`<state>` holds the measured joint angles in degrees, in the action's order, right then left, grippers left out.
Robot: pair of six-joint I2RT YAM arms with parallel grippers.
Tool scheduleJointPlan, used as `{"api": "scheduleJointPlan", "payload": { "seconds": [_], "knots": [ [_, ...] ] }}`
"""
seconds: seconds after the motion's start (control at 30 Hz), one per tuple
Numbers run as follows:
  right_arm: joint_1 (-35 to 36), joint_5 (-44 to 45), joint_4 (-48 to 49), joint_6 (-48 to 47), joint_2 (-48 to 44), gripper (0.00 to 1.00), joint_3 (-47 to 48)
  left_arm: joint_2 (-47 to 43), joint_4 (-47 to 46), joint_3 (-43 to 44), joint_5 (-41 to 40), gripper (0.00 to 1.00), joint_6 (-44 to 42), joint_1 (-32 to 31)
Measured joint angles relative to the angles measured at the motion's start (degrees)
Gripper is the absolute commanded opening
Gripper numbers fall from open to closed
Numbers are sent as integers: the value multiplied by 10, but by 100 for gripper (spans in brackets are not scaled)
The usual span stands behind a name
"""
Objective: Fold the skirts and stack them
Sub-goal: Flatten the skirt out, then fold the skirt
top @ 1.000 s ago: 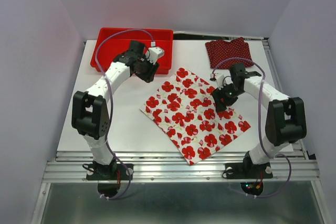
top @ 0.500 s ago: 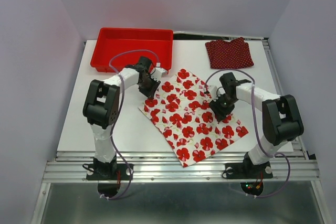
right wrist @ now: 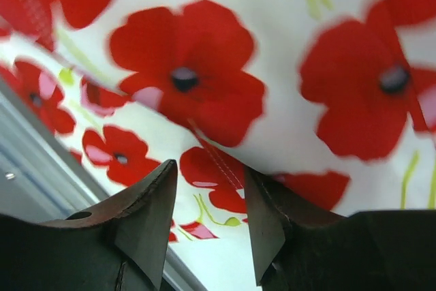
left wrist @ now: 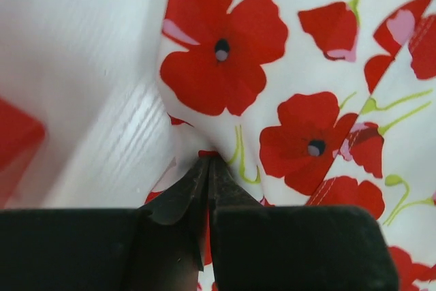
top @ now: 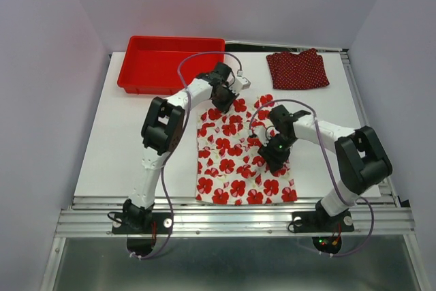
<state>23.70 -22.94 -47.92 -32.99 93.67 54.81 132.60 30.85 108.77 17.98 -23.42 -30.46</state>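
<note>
Left wrist: end effector tight on flowered skirt

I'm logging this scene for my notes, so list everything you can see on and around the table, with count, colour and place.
tray: one, red, far left of the table
polka-dot skirt: one, dark red with white dots, far right corner
floral skirt: one, white with red flowers, spread at the near middle
table: one, white, under everything
left pincer: one, black, shut on the floral skirt's far edge
right pincer: one, black, open, over the floral skirt's right side
</note>
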Motion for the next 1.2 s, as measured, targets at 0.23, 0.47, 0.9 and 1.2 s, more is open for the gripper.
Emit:
{"api": "scheduleJointPlan", "payload": {
  "seconds": [0.23, 0.47, 0.9, 1.2],
  "knots": [
    [88, -74, -9, 18, -14, 66, 10, 12, 7, 25, 21, 45, -4, -9],
    [-12, -92, -15, 14, -83, 81, 130, -118, 24, -73, 32, 56, -50, 41],
    [-151, -75, 53, -37, 165, 73, 384, -246, -74, -223, 56, 54, -31, 99],
    [-158, -59, 103, -87, 284, 75, 476, -251, -119, -289, 93, 55, 6, 132]
  ]
}}
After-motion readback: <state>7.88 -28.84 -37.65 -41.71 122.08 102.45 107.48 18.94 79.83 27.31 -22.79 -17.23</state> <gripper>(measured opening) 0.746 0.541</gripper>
